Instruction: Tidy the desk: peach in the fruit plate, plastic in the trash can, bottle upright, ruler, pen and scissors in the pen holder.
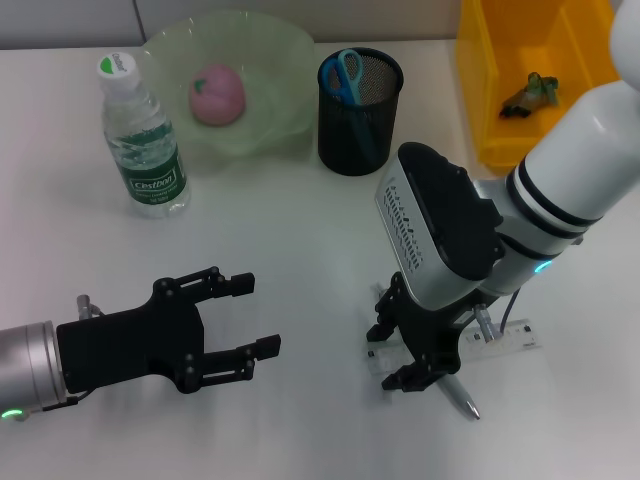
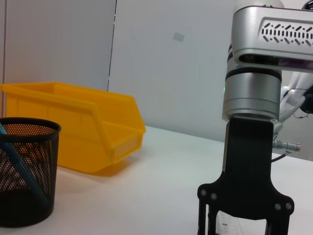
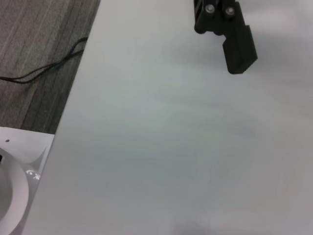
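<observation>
Most of my tidying looks finished: the peach (image 1: 217,95) sits in the green fruit plate (image 1: 275,45), the bottle (image 1: 142,137) stands upright beside it, the scissors (image 1: 347,74) poke handles-up out of the black mesh pen holder (image 1: 359,130), and a crumpled scrap of plastic (image 1: 529,93) lies in the yellow trash can (image 1: 487,95). What I judge is left is the clear ruler (image 1: 505,341) and the pen (image 1: 459,396), both lying on the white desk (image 1: 300,260) near its front edge, well apart from the holder. My right gripper (image 1: 412,345) is down over them, wrist bent steeply toward the desk, its fingers spread and straddling the near end of the ruler with the pen's tip just beside; I hold nothing yet, as far as I can see. My left gripper (image 1: 243,322) hovers low over bare desk on the other side, jaws apart and unloaded, pointing across toward the right arm.
</observation>
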{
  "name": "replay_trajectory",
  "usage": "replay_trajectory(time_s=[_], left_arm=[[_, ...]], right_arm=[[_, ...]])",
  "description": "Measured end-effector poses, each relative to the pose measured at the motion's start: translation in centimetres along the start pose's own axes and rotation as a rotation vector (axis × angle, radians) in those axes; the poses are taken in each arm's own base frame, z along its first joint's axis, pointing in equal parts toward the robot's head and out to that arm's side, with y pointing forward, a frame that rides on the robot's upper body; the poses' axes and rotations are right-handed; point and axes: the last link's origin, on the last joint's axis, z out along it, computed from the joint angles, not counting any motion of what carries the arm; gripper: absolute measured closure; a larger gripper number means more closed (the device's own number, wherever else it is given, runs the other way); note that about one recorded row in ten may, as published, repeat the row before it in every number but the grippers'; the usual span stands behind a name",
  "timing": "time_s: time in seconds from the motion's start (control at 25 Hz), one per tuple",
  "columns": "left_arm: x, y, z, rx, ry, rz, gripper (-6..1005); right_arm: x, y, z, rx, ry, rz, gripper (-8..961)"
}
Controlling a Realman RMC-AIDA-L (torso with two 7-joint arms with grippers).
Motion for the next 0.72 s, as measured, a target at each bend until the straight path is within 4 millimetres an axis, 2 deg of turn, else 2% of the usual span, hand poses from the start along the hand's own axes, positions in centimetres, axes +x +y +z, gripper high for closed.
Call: replay_trajectory(time_s=[0.24,0.56,0.64,0.72], left_arm=[[0.0,0.0,0.0,-0.001,0.001,0.000,214],[0.1,0.0,0.0,-0.002,0.003,0.001,214],[0.1,0.1,0.0,-0.005,0.007,0.001,214],[0.2,0.1,0.0,-0.007,0.009,0.000,214]], right_arm=[[-0.1,-0.1,0.0,0.006,-0.001,0.008,404],[-0.5,-0.1,-0.8,0.009,-0.021,0.014,552],[-0.6,-0.3,-2.2,0.012,-0.059,0.038,575],[-0.6,-0.3,-2.8,0.010,-0.077,0.049,576]])
